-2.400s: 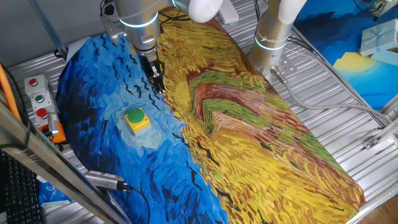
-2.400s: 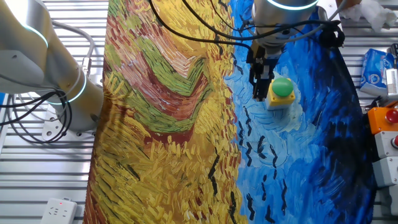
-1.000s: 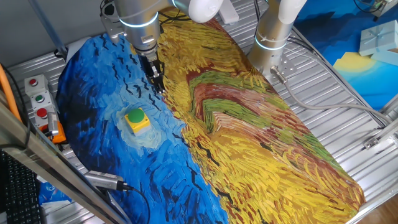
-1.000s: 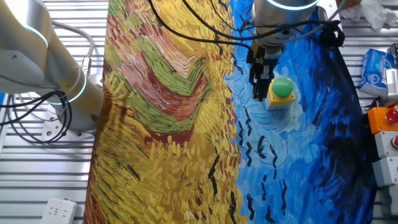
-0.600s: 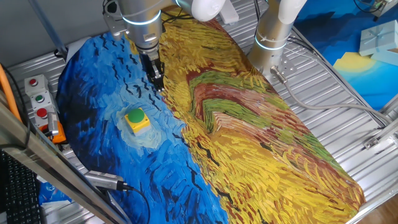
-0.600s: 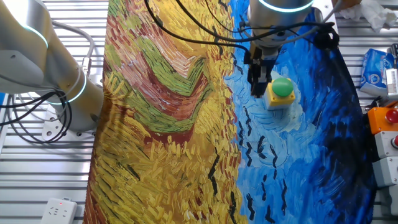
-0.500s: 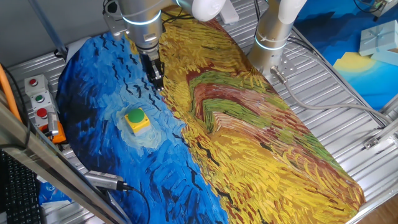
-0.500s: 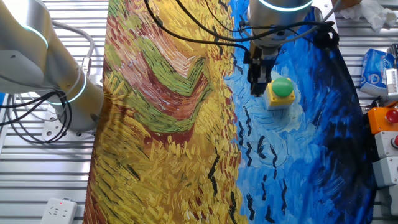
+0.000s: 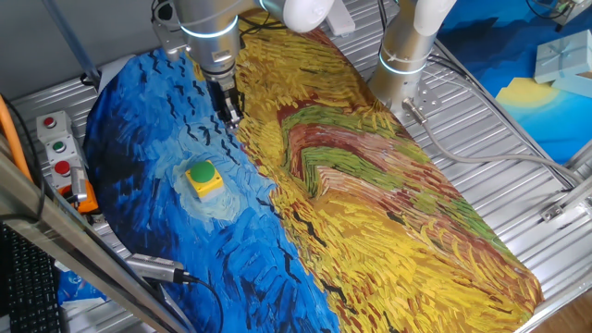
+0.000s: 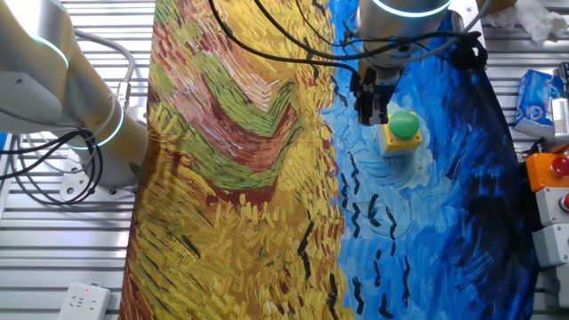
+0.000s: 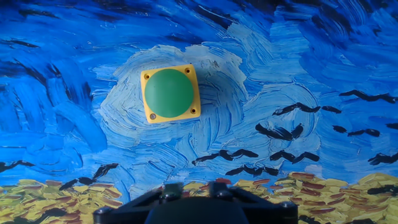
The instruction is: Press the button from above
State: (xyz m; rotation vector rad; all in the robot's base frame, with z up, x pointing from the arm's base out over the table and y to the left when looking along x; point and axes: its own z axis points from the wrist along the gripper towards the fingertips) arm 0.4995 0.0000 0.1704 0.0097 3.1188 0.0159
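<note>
The button [image 9: 203, 174] is a green dome on a square yellow base, standing on the blue part of a painted cloth [image 9: 139, 157]. The other fixed view has the button [image 10: 404, 124] just right of my gripper [image 10: 366, 116], whose dark fingers point down and hang above the cloth beside it, not over it. From the first fixed view my gripper [image 9: 231, 113] is beyond the button and to its right. In the hand view the button [image 11: 169, 93] lies upper left of centre, untouched. Both the gripper's fingertips show there, with a small gap between them.
A grey control box [image 9: 57, 148] with small red and green buttons sits at the table's left edge. A second robot arm [image 9: 407, 46] stands at the back. A blue packet [image 10: 538, 98] lies off the cloth. The cloth's other half is yellow [image 9: 388, 213].
My gripper has come down a little towards the cloth and stays beside the button. The button has not moved.
</note>
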